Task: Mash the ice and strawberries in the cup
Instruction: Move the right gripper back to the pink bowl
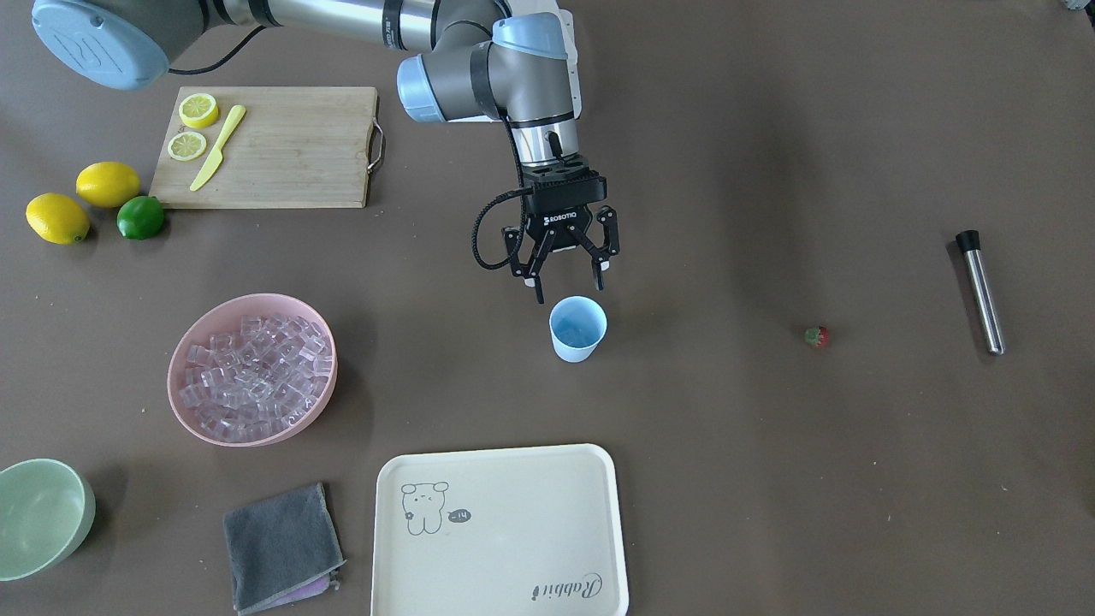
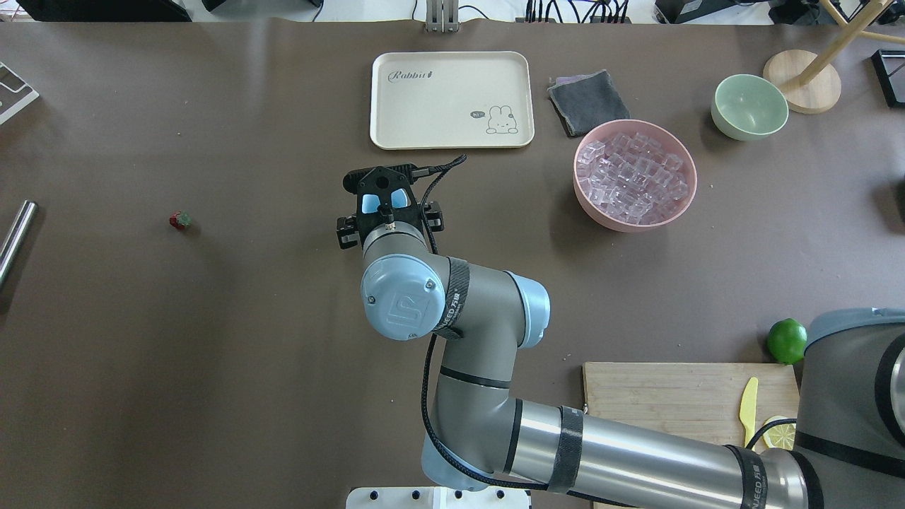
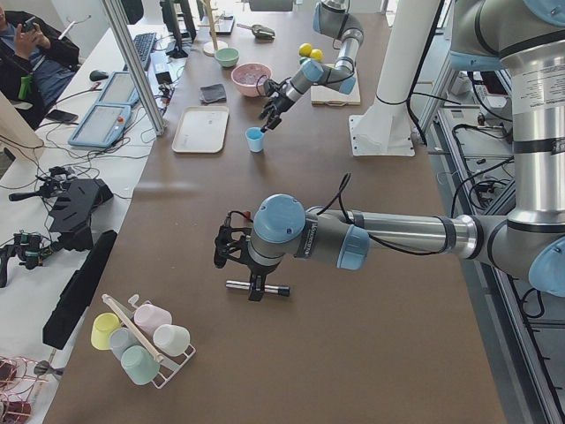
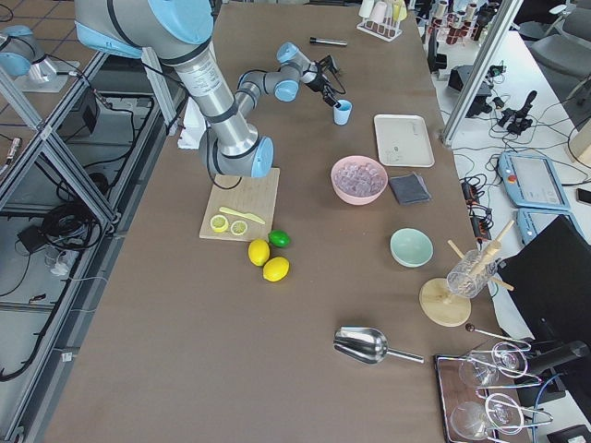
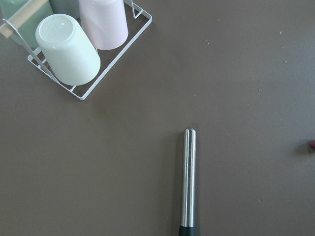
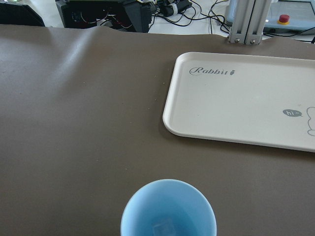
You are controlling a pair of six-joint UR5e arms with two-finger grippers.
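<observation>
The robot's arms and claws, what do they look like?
The right arm and left arm are silver tubes with rounded grey joints, light blue caps and black bands. The right gripper is black, two-fingered, marked ROBOTIQ, with a looping black cable.

Brown table (image 1: 770,479) all round, and there's the cup (image 1: 578,328): pale blue outside, deeper blue inside. The ice (image 1: 257,376) is clear and glassy in a pink bowl (image 1: 180,406). Tiny strawberry (image 1: 817,336), red with a green cap. Cream tray (image 1: 530,488) with a grey cartoon animal and grey script. Dark grey cloth (image 1: 278,543), pale green bowl (image 1: 38,513) — two yellow lemons (image 1: 108,184), one bright green lime (image 1: 140,217).
</observation>
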